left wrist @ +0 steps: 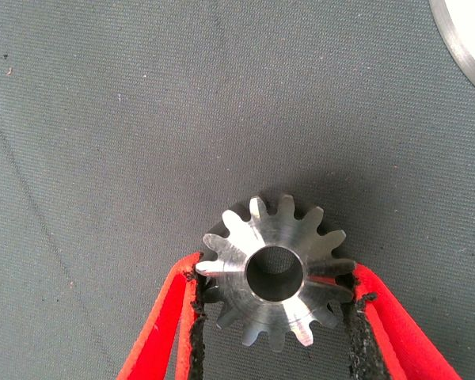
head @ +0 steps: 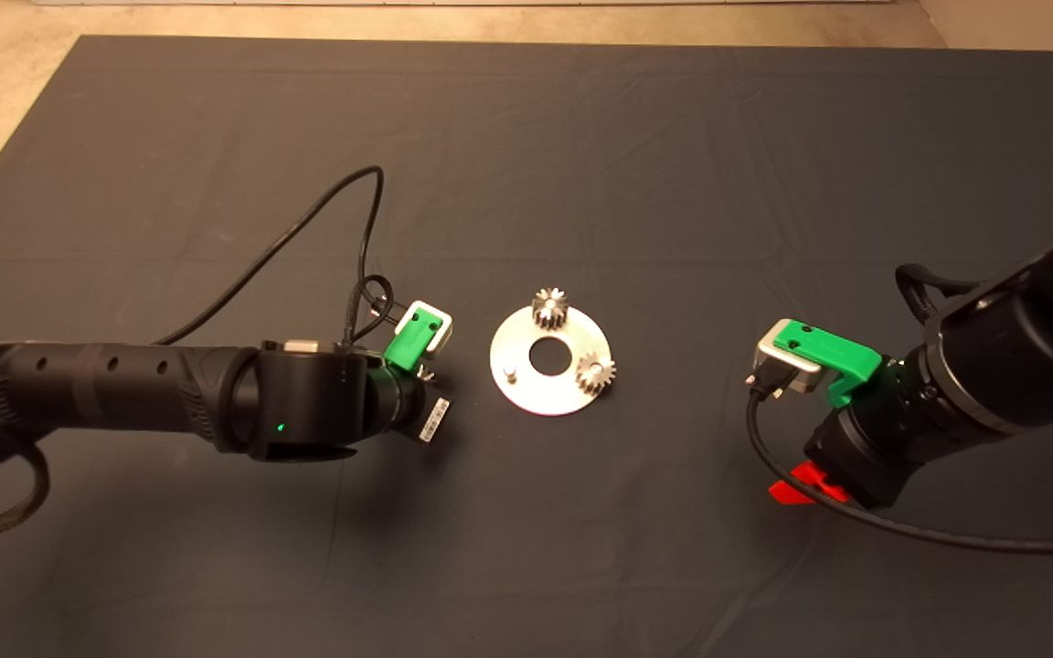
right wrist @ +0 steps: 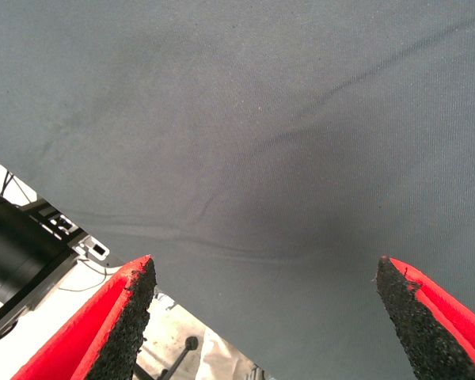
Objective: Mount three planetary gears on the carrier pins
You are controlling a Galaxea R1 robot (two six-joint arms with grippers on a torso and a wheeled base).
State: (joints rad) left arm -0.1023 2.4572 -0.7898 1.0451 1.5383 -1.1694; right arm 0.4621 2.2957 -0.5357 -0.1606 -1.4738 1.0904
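From above, the round silver disc [head: 551,358] lies in the middle of the dark mat [head: 581,137] that covers the surface, between the two arms. Two planetary gears already sit on carrier pins: one [head: 549,307] on the disc's far edge, another [head: 596,373] on the side toward the right pincer [head: 801,484]. The one bare pin [head: 509,373] stands on the side nearest the left pincer [head: 423,375], which hangs low over the mat just beside the disc; its fingers are hidden under the wrist here. The right pincer waits well apart from the disc, on its far side.

The left wrist view shows the third gear [left wrist: 277,271] lying flat on the mat, centre hole up, between the red fingers [left wrist: 162,324]. The black pads touch its teeth on both sides, so the left pincer is closed on the gear. The disc's rim [left wrist: 463,43] shows ahead of the fingertips and off to one side, near but not touching.

The right wrist view shows only bare mat ahead of its fingers [right wrist: 115,317], which are spread wide and hold nothing.

I judge this the pick-up of the last gear. The next move calls for lifting it level, carrying it over the bare pin, lining the hole up with the pin, and lowering it squarely.
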